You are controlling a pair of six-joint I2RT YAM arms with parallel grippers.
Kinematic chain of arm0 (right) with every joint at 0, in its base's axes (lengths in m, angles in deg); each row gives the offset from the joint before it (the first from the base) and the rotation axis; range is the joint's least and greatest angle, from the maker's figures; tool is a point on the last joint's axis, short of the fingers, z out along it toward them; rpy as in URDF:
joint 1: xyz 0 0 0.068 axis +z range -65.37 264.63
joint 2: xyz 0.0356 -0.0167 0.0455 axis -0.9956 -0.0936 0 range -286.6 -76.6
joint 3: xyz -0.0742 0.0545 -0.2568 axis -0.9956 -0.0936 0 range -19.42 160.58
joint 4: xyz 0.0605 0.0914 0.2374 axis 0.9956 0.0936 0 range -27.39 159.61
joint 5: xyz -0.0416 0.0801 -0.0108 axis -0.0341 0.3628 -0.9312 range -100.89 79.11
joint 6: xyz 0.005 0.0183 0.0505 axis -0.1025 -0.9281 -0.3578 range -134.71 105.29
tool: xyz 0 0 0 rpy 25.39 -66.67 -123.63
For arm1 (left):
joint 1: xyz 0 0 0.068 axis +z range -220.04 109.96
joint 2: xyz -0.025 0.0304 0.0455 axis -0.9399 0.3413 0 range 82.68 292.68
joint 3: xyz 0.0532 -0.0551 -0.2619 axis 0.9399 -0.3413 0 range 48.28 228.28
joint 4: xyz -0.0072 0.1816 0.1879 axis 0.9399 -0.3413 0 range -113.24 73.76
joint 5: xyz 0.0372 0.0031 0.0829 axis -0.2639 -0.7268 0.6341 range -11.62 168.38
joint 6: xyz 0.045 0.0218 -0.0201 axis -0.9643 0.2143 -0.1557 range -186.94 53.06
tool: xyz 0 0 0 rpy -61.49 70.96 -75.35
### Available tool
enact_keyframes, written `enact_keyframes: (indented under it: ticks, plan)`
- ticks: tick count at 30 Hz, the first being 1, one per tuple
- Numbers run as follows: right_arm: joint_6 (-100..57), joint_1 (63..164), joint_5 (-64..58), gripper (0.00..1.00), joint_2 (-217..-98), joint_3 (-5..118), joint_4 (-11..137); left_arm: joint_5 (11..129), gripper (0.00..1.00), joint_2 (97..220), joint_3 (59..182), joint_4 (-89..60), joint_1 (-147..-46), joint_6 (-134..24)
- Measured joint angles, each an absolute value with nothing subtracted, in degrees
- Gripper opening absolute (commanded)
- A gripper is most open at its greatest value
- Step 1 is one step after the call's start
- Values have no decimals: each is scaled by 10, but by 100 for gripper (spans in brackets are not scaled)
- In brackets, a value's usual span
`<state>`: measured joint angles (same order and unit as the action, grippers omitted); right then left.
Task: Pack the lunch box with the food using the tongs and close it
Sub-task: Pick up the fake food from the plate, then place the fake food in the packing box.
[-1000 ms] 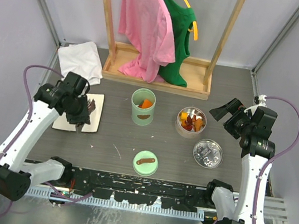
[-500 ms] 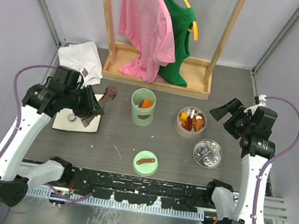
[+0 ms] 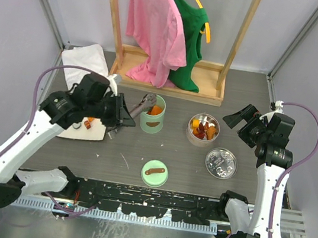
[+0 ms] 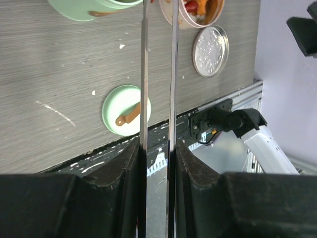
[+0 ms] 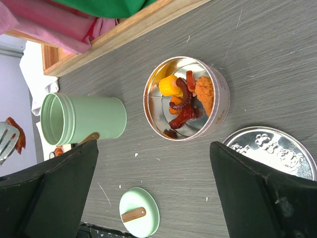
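My left gripper (image 3: pixel 122 115) is shut on the tongs (image 3: pixel 142 104). Their tips hold a reddish-brown piece of food (image 5: pixel 18 134) beside the rim of the green lunch box (image 3: pixel 151 118), which is open and upright with orange pieces inside. In the left wrist view the two thin tong arms (image 4: pixel 144 74) run straight out from between my fingers (image 4: pixel 121 171). Its green lid (image 3: pixel 154 173) lies flat near the front edge. A few pieces of food (image 3: pixel 89 122) lie on the white plate (image 3: pixel 79 131). My right gripper (image 3: pixel 241 122) is open and holds nothing, right of the tin.
A round metal tin (image 3: pixel 203 130) holds orange, yellow and red pieces, and its silver lid (image 3: pixel 221 163) lies in front of it. A folded white cloth (image 3: pixel 86 63) sits at the back left. A wooden rack (image 3: pixel 168 78) with pink and green shirts fills the back.
My left arm has lifted off the white plate and swung right, carrying the tongs and a piece of food to the green lunch box. The right arm has not moved.
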<state>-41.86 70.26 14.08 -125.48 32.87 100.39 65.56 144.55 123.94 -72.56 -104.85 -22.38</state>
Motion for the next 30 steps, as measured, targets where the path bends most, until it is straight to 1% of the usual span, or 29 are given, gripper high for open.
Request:
enact_keyframes:
  ticks: [7, 11, 18, 30]
  plan:
    - [-418, 703, 140, 100, -1255, 329, 1004, 684, 10, 1539, 1282, -679, -1158, -211]
    - [-418, 703, 137, 100, -1255, 329, 1004, 706, 10, 1608, 1322, -670, -1201, -215]
    - [-417, 703, 123, 100, -1255, 329, 1008, 733, 11, 1713, 1400, -672, -1244, -240]
    - [-413, 703, 78, 100, -1253, 346, 1026, 759, 11, 1936, 1609, -734, -1320, -301]
